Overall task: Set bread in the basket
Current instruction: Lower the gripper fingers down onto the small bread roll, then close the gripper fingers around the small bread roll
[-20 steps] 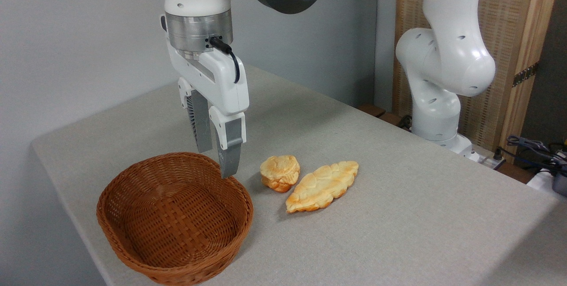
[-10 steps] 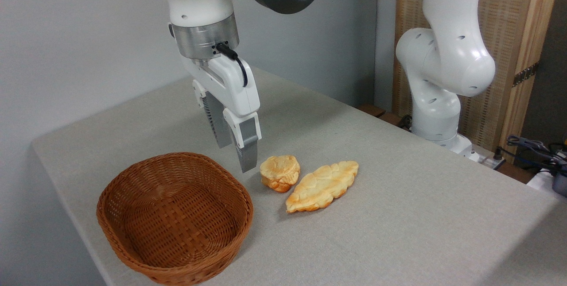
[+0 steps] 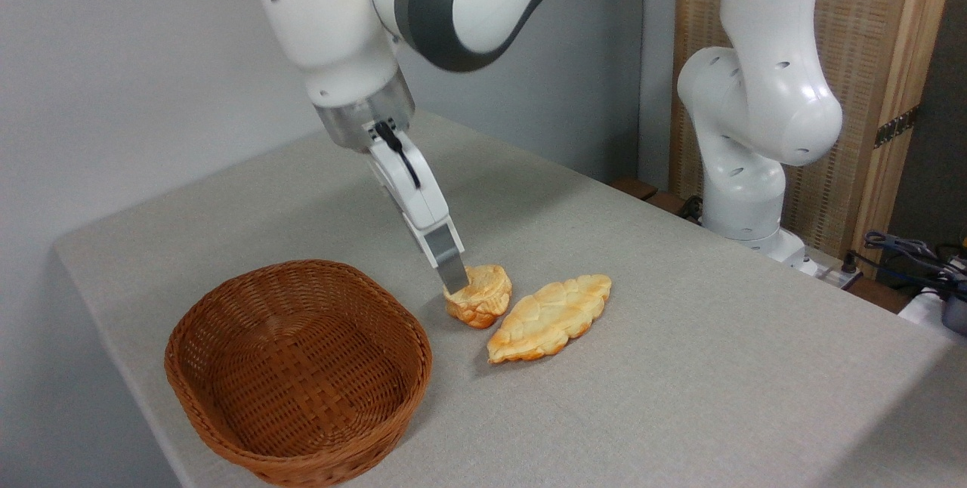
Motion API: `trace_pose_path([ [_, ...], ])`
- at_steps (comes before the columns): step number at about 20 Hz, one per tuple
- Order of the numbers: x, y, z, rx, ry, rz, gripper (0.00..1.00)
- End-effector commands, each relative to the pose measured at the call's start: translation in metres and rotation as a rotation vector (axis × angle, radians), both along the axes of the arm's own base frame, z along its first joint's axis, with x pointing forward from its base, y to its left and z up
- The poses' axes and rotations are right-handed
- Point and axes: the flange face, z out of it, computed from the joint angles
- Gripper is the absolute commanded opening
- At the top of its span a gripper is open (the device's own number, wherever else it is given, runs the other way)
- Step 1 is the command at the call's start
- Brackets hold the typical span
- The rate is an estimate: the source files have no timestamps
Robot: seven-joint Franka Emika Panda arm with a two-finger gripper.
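Only one camera here, looking across the grey table (image 3: 680, 367). The arm leans in tilted, and the gripper (image 3: 456, 284) has its tip right at the top left edge of the bread (image 3: 483, 298). From this angle I only see one grey finger (image 3: 451, 270), so I honestly can't tell how wide it's open or if it's gripping anything. The bun sits on the cloth, just beside the longer leaf-shaped bread (image 3: 550, 318) to its right. The basket (image 3: 227, 427) is down left, near the bun, nothing inside.

Single fixed camera, elevated front-side, angled down at table (image 3: 680, 337).
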Motion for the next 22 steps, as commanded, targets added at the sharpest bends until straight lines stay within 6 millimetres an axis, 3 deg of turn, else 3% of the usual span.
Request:
trace_pose_path([
  [1, -0.03, -0.009, -0.017, -0.006, 0.051, -0.114, 1.0],
  [6, -0.034, -0.002, -0.03, 0.034, 0.073, -0.185, 1.0],
  [13, -0.029, 0.002, -0.03, 0.085, 0.05, -0.219, 1.0],
  [22, -0.028, -0.023, -0.055, 0.091, 0.082, -0.264, 1.0],
])
